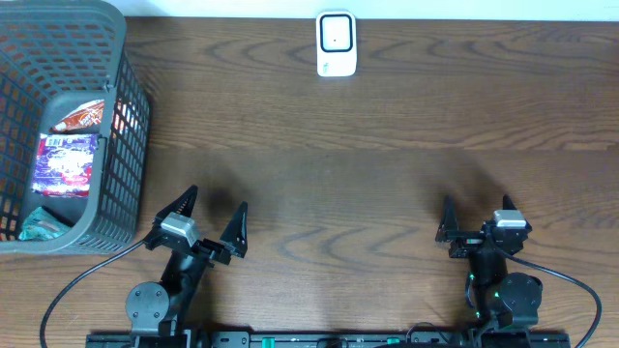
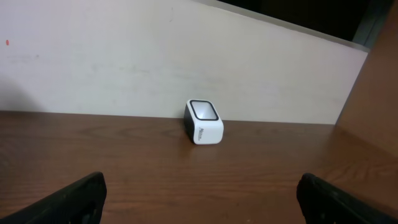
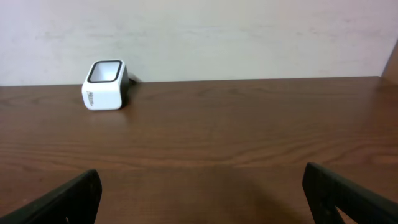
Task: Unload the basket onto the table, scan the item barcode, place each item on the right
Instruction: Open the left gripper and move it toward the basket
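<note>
Gaping empty, left tool (image 1: 215,203), right tool (image 1: 477,208), scanner (image 1: 337,43) far back, packets (image 1: 66,162) in basket (image 1: 132,135)

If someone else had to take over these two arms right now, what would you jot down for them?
Open and empty: left gripper, beside the basket, and right gripper.
The packets lie in the basket, far left.
The scanner stands at the far middle.
Done: nothing yet, no packet picked.
Left: take a packet and show its barcode to the scanner.
</note>
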Controlling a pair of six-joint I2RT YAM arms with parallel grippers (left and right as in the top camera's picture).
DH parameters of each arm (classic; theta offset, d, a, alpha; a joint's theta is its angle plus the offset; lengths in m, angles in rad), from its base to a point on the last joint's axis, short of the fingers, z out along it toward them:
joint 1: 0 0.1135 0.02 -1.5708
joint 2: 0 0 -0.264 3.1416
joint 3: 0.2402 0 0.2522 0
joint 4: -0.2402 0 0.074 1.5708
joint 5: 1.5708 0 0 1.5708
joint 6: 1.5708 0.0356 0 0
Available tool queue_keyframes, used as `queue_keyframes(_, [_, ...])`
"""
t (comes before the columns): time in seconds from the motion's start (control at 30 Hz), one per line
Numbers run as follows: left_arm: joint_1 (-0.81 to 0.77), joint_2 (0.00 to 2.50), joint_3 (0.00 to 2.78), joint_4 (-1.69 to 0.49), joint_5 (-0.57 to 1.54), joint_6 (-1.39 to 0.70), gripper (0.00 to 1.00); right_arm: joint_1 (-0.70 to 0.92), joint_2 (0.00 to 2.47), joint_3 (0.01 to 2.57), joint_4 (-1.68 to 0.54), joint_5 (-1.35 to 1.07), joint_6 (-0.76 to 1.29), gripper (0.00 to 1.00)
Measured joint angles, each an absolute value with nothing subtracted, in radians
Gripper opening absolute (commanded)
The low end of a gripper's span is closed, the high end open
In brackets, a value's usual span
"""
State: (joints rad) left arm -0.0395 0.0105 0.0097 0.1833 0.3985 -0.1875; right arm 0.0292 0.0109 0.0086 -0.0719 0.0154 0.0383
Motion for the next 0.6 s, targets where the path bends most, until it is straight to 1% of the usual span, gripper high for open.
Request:
queue_keyframes(0.33, [-0.039, 0.028, 0.014, 0.183, 0.337, -0.139, 0.98, 0.029, 0.011, 0.009, -0.072, 0.015, 0.038, 0.99])
queue_keyframes(0.47, [-0.039, 0.115, 0.068, 0.181, 0.314, -0.103, 0.98, 0.029, 0.011, 0.009, -0.072, 0.015, 0.038, 0.99])
queue_keyframes(0.6, [-0.039, 0.265, 0.205, 0.183, 0.277, -0.075, 0.98, 0.029, 0.011, 0.008, -0.071, 0.015, 0.038, 0.99])
